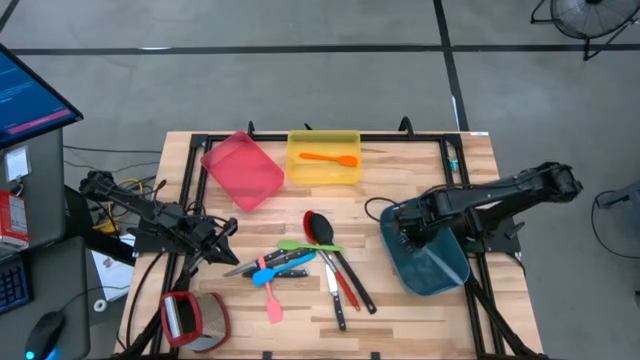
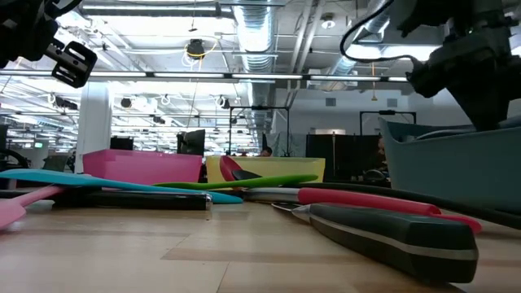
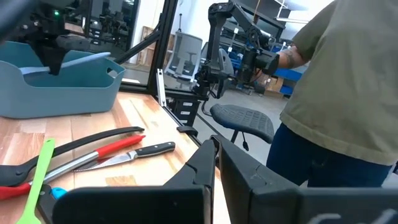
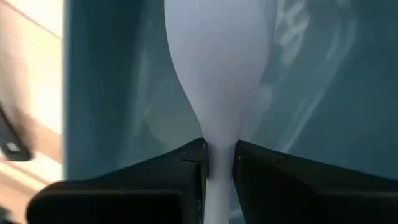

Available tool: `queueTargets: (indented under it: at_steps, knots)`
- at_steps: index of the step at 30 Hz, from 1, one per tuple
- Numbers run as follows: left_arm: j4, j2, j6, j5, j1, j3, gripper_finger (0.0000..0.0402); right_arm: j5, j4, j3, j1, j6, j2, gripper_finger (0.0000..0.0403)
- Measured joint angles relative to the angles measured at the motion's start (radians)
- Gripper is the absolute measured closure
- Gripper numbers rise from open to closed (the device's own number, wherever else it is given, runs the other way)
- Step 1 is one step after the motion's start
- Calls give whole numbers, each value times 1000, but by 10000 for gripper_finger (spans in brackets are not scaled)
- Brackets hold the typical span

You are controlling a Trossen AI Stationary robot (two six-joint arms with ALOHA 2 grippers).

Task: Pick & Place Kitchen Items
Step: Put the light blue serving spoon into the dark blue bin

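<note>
My right gripper [image 1: 405, 235] hangs over the teal bin [image 1: 432, 265] at the table's right and is shut on a pale grey spoon [image 4: 217, 68], whose bowl reaches ahead of the fingers inside the bin. My left gripper [image 1: 226, 229] is shut and empty, above the table left of the utensil pile. The pile lies mid-table on the wood: a red spoon [image 1: 322, 228], a black spoon [image 1: 350, 280], a green spatula [image 1: 310, 245], a blue spatula [image 1: 272, 272], a pink spatula [image 1: 272, 305] and black-handled knives [image 1: 336, 300]. An orange spatula [image 1: 330, 157] lies in the yellow bin [image 1: 323, 172]. My right gripper pinches the pale grey spoon between its two fingers at the narrow neck [image 4: 219, 146], where the handle widens into the bowl. The fingers lie across the handle and the bowl points on ahead of them into the teal bin. Whether the bowl touches the bin, I cannot tell.
A pink bin [image 1: 243, 170] lies tilted at the far left beside the yellow bin. A red and white object [image 1: 190, 318] sits at the near left corner. A person in an olive shirt [image 3: 348, 81] stands beyond the table's edge. Bare wood shows near the front edge.
</note>
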Motion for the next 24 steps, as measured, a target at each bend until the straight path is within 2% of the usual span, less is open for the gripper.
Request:
queueTargets:
  at_steps: [4, 14, 24]
  knots:
    - [4, 0, 0, 0, 0, 0, 394, 58, 6, -21, -40, -91, 0, 356]
    - [6, 0, 0, 0, 0, 0, 394, 61, 64, -105, -56, -217, 0, 356]
    - [12, 0, 0, 0, 0, 0, 394, 70, 250, -144, 10, 6, -2, 356]
